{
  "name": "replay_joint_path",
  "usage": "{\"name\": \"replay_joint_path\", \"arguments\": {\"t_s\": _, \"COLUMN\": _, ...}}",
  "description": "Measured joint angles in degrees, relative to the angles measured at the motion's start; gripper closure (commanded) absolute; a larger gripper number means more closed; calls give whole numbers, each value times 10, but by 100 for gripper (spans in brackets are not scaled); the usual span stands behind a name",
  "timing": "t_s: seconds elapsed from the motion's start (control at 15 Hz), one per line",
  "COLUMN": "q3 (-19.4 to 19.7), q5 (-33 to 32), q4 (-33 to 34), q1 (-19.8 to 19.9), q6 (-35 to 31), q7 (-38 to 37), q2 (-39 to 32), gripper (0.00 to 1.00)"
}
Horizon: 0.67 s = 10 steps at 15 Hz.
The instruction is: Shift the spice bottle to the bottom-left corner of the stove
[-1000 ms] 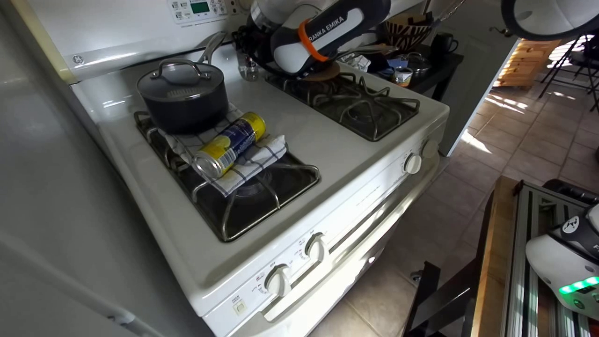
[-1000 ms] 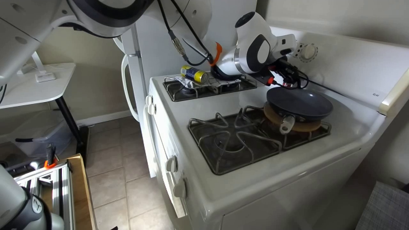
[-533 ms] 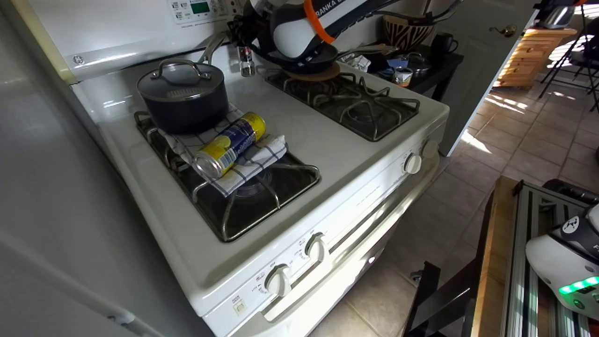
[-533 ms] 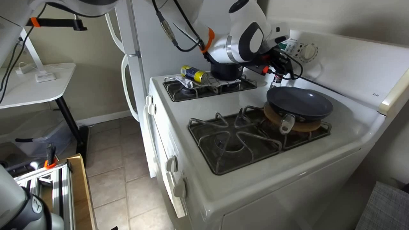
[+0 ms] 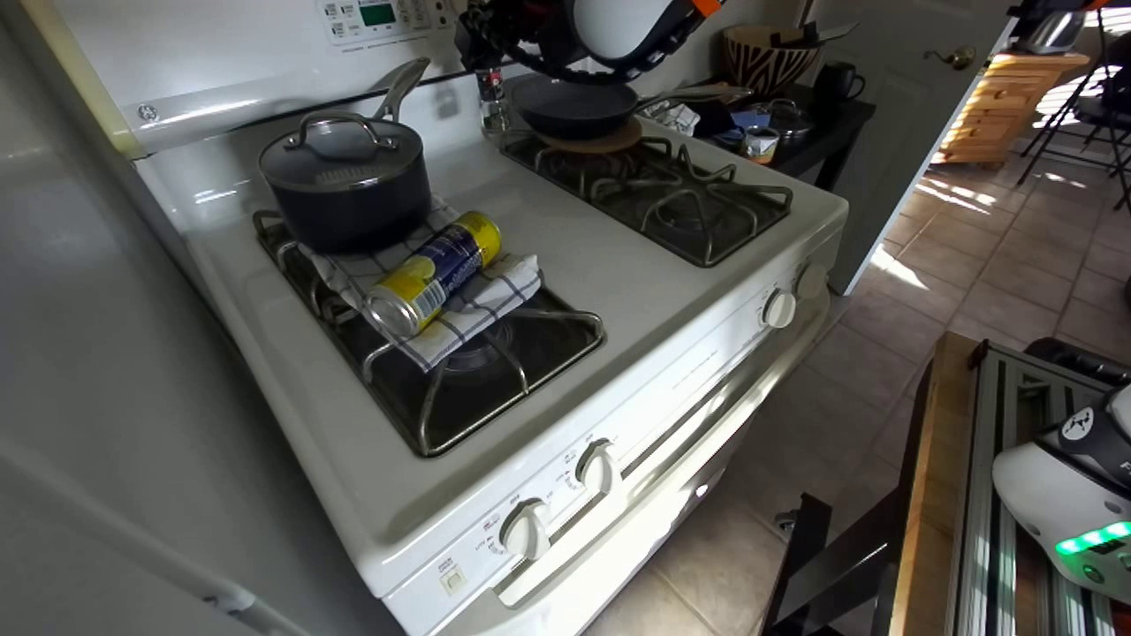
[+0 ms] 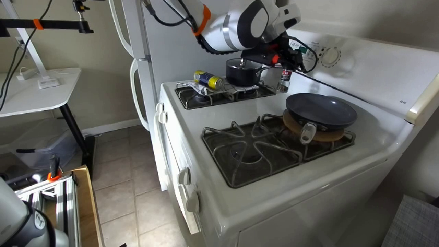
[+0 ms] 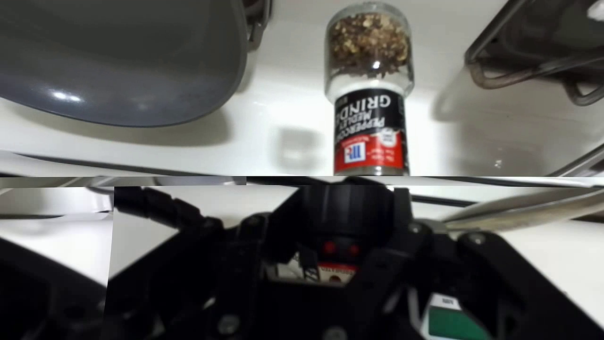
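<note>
Gripper point(image 7: 351, 210) clamped on top end of spice bottle point(image 7: 370, 94), over rear of stove point(image 5: 565, 238) between frying pan point(image 6: 322, 108) and saucepan point(image 6: 241, 75); carried low, base could clip saucepan, twist loose.

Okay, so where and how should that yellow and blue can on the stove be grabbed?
I'd grip the yellow-and-blue can around its middle, coming down from above and squeezing across its width. It's round and lies on its side on a checkered towel, so its upper side is exposed; a centred hold should limit rolling. Avoid the rear of the stove, where the lidded saucepan stands.
</note>
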<state>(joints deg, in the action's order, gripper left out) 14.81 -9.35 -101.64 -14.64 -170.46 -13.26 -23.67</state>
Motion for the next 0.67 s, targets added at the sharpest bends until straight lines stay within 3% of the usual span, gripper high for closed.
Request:
{"name": "replay_joint_path", "arguments": {"t_s": 0.33, "q3": -80, "q5": 11, "q4": -137, "q1": 42, "q6": -2, "q7": 93, "q2": 126, "gripper": 82}}
{"name": "replay_joint_path", "arguments": {"t_s": 0.67, "q3": -149, "q5": 143, "q4": -259, "q1": 59, "q6": -3, "q7": 260, "q2": 248, "gripper": 82}}
